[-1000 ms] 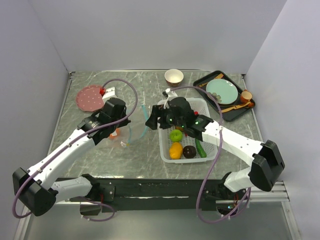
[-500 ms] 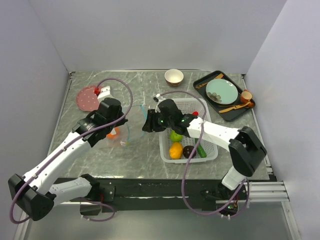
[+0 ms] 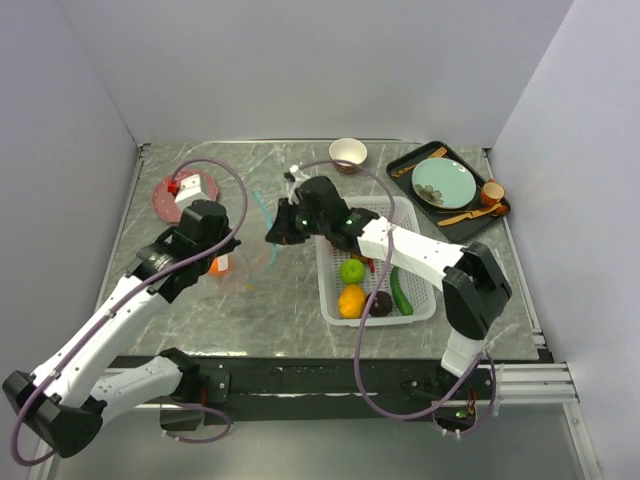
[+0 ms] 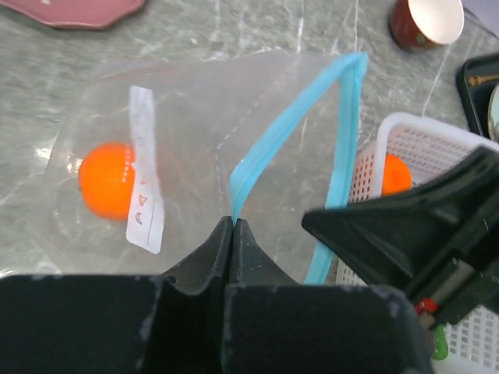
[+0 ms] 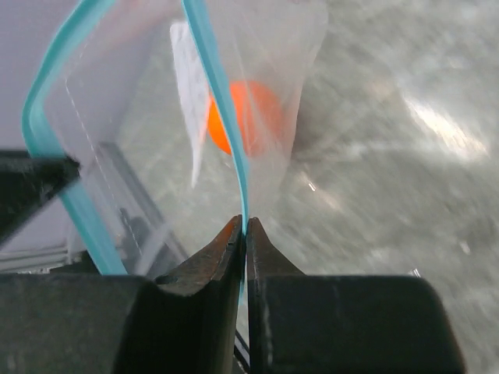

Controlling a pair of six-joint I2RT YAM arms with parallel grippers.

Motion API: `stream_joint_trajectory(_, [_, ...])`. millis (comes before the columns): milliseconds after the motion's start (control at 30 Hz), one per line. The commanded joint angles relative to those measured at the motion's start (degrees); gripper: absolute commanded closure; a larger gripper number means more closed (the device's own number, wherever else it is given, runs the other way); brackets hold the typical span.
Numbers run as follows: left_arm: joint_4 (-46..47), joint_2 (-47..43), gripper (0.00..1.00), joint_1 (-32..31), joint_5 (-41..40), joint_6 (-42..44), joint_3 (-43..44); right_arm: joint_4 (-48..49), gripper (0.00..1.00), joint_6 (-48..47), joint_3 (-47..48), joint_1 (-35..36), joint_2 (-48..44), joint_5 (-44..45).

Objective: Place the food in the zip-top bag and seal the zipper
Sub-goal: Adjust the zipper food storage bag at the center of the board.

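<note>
The clear zip-top bag hangs from my grippers with its mouth held apart. One orange sits inside it beside the white label. My left gripper is shut on one side of the teal zipper. My right gripper is shut on the other side of the zipper, left of the basket. The orange shows through the plastic there. More food lies in the white basket: a green apple, a yellow fruit, a dark round fruit, a green pepper and another orange.
A pink plate lies at the back left, partly under my left arm's cable. A small cup stands at the back centre. A black tray at the back right holds a teal plate, wooden spoons and a small brown cup.
My right gripper has swung left from over the basket to the bag's mouth and shut on the teal strip. My left arm has drawn back to the left, still pinching its side.
</note>
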Motion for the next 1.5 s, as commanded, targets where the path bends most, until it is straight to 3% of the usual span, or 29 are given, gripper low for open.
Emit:
stream_joint_trajectory(0, [-4.41, -3.75, 0.99, 0.3, -2.61, -0.32, 7.02, -3.42, 0.87, -3.0, 9.09, 0.9, 4.05, -3.28])
stream_joint_trajectory(133, [-7.05, -3.85, 0.99, 0.3, -2.5, -0.75, 10.46, -3.87, 0.86, -3.35, 10.43, 0.81, 5.03, -3.72])
stream_joint_trajectory(433, [-2.76, 2.47, 0.99, 0.3, 1.27, 0.74, 6.42, -5.71, 0.76, -2.91, 4.55, 0.81, 5.03, -1.01])
stream_joint_trajectory(500, [-1.52, 3.53, 0.99, 0.3, 2.15, 1.18, 4.67, -5.62, 0.7, -2.82, 1.65, 0.63, 3.45, 2.42])
stream_joint_trajectory(567, [0.32, 4.85, 0.99, 0.3, 3.11, 1.35, 2.74, -6.41, 0.51, -3.09, 0.15, 0.46, 2.31, 5.14])
stream_joint_trajectory(633, [1.73, 6.17, 0.99, 0.3, 3.91, 1.18, 1.42, -6.59, 0.43, -3.35, -1.79, 0.02, -0.24, 9.09])
stream_joint_trajectory(667, [2.34, 6.52, 0.99, 0.3, 4.08, 0.92, 1.06, -6.94, 0.31, -3.44, -2.58, -0.16, -1.29, 10.41])
stream_joint_trajectory(733, [3.49, 7.05, 0.99, 0.3, 4.96, 0.83, -0.08, -7.03, 0.22, -3.7, -4.77, -0.51, -5.07, 15.42])
stream_joint_trajectory(1067, [8.06, 7.67, 0.99, 0.3, 7.42, 1.53, -2.19, -12.47, 0.0, 0.59, -16.54, -1.74, -21.51, 41.78])
stream_joint_trajectory(1200, [9.64, 8.81, 0.99, 0.3, 8.74, 1.88, -2.2, -13.97, 0.0, 4.47, -21.56, -4.71, -24.33, 44.89])
stream_joint_trajectory(1367, [10.79, 10.39, 0.99, 0.3, 9.79, 2.06, -2.11, -14.34, 0.0, 5.35, -25.07, -10.96, -22.75, 33.84])
stream_joint_trajectory(1467, [11.32, 10.83, 0.99, 0.38, 10.24, 2.23, -2.37, -12.83, 0.0, 5.35, -26.14, -11.41, -22.05, 32.4])
